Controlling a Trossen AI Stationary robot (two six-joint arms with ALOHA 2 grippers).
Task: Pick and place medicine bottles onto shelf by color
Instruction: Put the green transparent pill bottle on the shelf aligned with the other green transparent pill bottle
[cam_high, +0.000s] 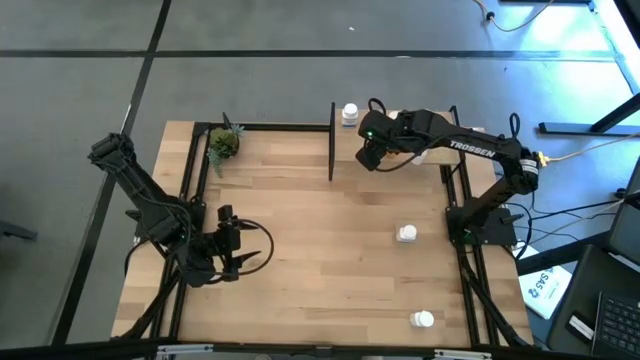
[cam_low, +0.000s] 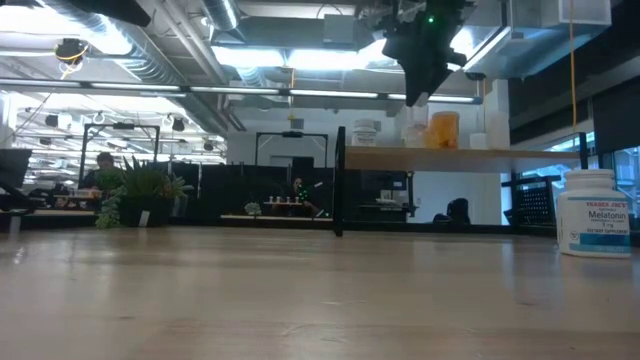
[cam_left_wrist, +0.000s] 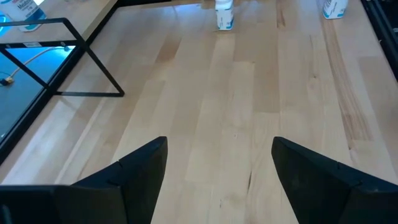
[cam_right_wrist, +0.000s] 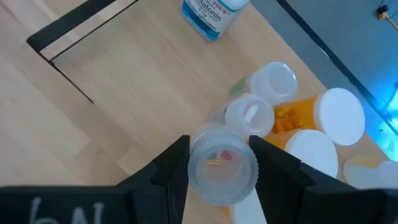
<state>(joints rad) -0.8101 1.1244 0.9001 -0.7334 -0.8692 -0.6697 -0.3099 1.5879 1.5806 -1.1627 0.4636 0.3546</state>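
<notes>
My right gripper (cam_high: 371, 156) is over the left part of the raised light-wood shelf (cam_low: 420, 158) at the far right, shut on a clear pill bottle (cam_right_wrist: 221, 163). On the shelf stand a white blue-labelled bottle (cam_right_wrist: 211, 15), two clear bottles (cam_right_wrist: 249, 115) and orange bottles with white caps (cam_right_wrist: 339, 115). Two white bottles (cam_high: 406, 233) (cam_high: 423, 320) stand upright on the tabletop at the right. My left gripper (cam_high: 236, 242) is open and empty well above the table's near left. My right gripper pinches the clear bottle's round side just below its lid (cam_right_wrist: 194, 163) between its two fingers. The fingers come from above, pointing down, one on each side. The bottle is upright, lid up. Whether its base rests on the shelf, I cannot tell.
A small green potted plant (cam_high: 223, 143) stands at the far left corner. Black metal posts and rails (cam_high: 331, 140) edge the shelf and the table frame. A white Melatonin bottle (cam_low: 594, 212) stands near the low camera at the right. Bare wood (cam_left_wrist: 249, 112) lies ahead of my left gripper.
</notes>
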